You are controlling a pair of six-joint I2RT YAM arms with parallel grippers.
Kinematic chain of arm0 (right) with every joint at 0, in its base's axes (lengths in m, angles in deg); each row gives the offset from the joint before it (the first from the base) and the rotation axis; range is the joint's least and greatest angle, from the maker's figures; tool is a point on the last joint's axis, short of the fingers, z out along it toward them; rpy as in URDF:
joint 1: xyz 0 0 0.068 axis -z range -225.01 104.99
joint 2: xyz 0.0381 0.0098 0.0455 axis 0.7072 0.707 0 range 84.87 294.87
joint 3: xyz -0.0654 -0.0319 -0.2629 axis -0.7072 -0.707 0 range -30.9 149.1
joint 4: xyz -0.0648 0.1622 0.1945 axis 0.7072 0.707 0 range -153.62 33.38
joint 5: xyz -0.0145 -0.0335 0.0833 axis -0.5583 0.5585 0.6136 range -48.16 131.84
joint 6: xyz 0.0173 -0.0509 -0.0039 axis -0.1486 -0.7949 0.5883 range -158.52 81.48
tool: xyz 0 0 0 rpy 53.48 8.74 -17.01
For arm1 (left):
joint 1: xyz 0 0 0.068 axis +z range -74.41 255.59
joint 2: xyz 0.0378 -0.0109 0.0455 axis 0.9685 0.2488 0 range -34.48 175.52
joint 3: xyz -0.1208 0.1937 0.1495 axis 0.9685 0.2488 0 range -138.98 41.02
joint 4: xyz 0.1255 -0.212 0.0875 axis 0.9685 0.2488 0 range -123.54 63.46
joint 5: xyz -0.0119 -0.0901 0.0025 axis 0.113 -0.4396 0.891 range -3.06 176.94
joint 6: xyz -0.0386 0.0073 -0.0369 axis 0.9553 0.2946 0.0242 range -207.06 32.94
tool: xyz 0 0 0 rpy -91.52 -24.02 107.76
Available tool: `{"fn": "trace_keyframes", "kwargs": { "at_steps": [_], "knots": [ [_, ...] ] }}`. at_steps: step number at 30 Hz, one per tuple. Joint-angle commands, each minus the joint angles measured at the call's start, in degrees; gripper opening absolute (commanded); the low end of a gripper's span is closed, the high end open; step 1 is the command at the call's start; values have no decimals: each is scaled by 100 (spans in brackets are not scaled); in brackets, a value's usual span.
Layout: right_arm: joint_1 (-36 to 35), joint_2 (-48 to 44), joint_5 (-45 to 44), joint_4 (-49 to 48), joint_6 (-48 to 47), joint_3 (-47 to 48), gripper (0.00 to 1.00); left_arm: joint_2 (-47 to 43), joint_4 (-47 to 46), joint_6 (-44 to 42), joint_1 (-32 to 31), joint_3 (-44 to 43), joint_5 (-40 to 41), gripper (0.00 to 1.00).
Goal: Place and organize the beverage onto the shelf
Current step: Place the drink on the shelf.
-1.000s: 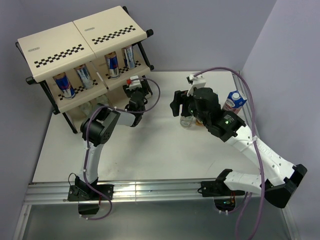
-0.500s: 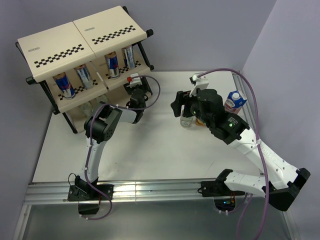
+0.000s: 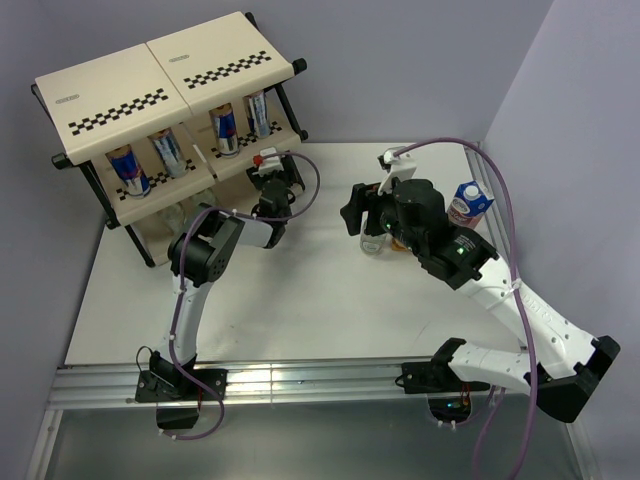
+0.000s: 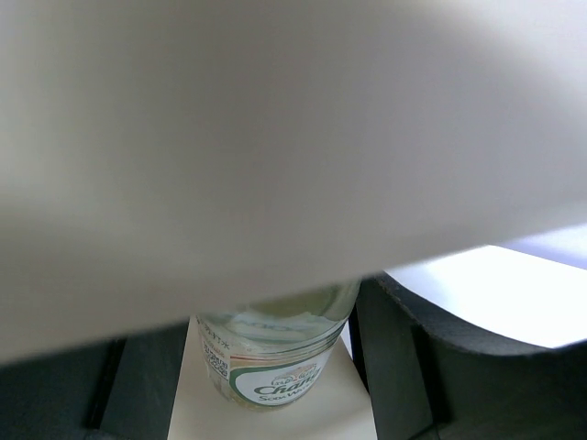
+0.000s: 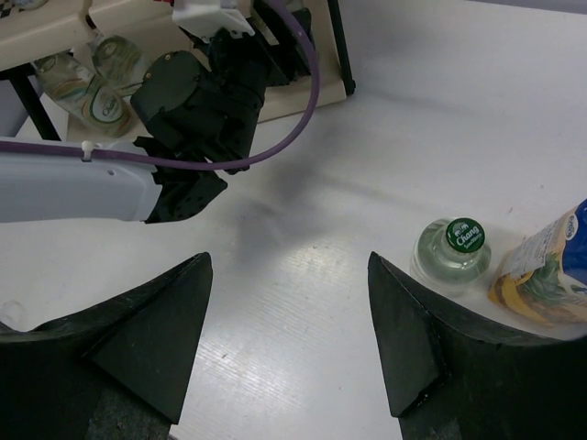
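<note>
The table (image 3: 300, 300) in front of me is a flat white slab with faint lengthwise grain. A ribbed aluminium rail (image 3: 320, 382) runs along its near edge. A plain grey-violet back wall (image 3: 400, 60) stands behind it. A side wall (image 3: 590, 120) of like colour meets it at the right.

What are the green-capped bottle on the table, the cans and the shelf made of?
Bottle: probably clear glass; the table shows through it. Cans: apparently metal, with a silvery-blue sheen. Shelf: matte cream panels, plastic or painted board, hard to tell; thin black tubes, likely metal.
</note>
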Motion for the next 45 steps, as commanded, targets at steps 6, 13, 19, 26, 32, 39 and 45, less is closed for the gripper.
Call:
{"fn": "trace_keyframes", "kwargs": {
  "at_steps": [6,13,19,26,32,39,45],
  "knots": [
    [17,-185,8,-229,-43,-35,76,-266,-951,67,-94,195,84,72],
    [17,-132,-71,-194,-34,-18,76,-345,-916,50,-138,335,128,78],
    [17,-114,-97,-202,-43,-18,76,-372,-1075,-39,-252,458,207,90],
    [17,-79,-132,-185,-69,-9,76,-486,-1092,-3,-261,581,242,94],
    [17,-9,-167,-167,-95,9,76,-714,-934,129,-349,757,514,99],
    [17,167,-413,-71,-139,17,87,-1259,-653,550,-410,1310,796,100],
    [25,457,-685,-105,-210,9,100,-1918,-398,796,-489,1880,875,99]
  ]
}}
